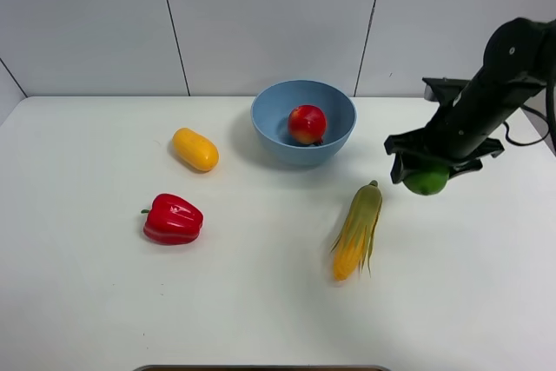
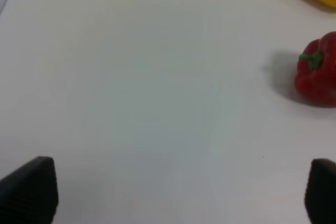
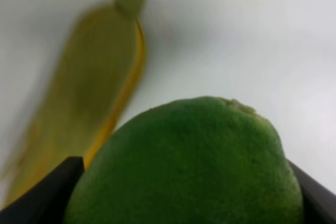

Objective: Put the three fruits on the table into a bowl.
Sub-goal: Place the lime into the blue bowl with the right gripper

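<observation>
Glossy round green lime sits clamped in the black right gripper over the large white tabletop, at the right of the exterior frame. Lower left of it lies a corn cob in green husk; a red bell pepper sits centre left. The left gripper stands wide apart. Farther back, an oval yellow-orange mango-like fruit rests on the table left of the deep light-blue bowl, which holds a round red-and-yellow apple-like fruit

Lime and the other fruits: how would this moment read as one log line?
right end effector: shut on lime | left end effector: open, empty | apple: in bowl | mango: on table
</observation>
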